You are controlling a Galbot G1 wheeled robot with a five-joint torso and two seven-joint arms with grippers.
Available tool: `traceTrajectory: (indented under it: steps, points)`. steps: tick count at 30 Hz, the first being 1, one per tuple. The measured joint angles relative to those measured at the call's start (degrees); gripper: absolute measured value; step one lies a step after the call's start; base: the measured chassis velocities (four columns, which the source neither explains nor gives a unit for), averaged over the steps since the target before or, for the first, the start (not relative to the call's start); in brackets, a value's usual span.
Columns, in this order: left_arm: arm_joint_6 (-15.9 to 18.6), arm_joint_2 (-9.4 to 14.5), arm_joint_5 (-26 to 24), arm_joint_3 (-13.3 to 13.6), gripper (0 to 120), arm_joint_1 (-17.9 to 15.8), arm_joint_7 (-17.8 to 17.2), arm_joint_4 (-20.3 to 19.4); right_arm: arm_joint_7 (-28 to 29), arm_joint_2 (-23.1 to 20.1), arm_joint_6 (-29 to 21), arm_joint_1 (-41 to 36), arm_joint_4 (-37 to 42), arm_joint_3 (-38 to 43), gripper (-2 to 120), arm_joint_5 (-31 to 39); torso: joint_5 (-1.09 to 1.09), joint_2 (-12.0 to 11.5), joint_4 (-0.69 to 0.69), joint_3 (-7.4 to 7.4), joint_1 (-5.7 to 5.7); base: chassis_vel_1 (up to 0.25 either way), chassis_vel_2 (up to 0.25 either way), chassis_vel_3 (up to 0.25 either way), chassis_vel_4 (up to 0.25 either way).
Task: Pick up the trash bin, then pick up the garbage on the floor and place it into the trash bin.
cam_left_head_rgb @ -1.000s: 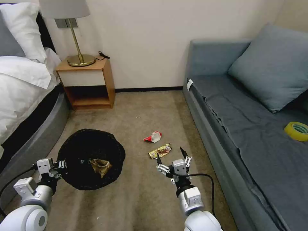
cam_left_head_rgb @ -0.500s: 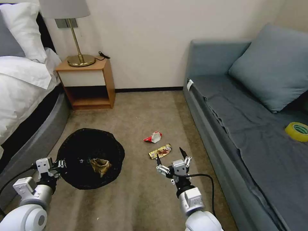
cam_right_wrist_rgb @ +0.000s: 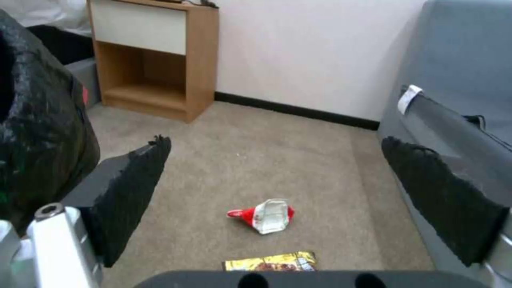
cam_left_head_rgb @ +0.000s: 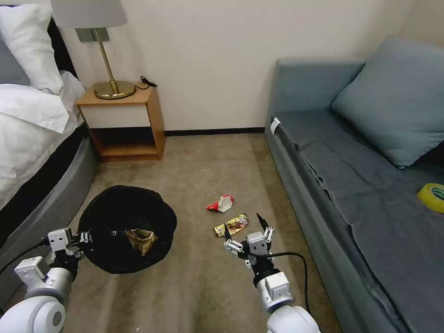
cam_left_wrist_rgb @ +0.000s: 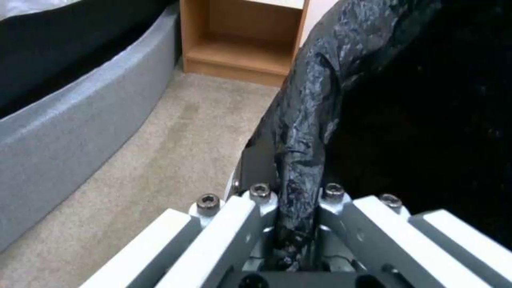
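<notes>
With the left gripper [cam_left_head_rgb: 83, 239] clamped on the bag-lined rim of the trash bin [cam_left_head_rgb: 127, 208], the right gripper [cam_left_head_rgb: 244, 225] hovered spread just near of the gold wrapper [cam_left_head_rgb: 231, 225] on the carpet, a light, crinkly, slippery piece probably best pinched across its middle.

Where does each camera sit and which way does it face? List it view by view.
Head: high, facing down at the carpet; both arms show, left gripper on the trash bin, right gripper open.
Left wrist: along its fingers, clamping the bin's rim.
Right wrist: forward between open fingers.
Shared by head and right wrist: red-and-white wrapper, gold wrapper.
</notes>
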Motion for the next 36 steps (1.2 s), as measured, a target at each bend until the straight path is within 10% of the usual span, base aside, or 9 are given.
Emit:
traceTrajectory:
  steps: [36]
  points:
    - [-0.4, -0.12, 1.24, 0.15, 1, -0.62, 0.29, 0.11, -0.26, -0.17, -0.5, 2.51, -2.39, -2.14, 100, 1.32, 0.0, 0.0, 0.0, 0.0, 0.0, -0.049, 0.049, 0.054, -0.049]
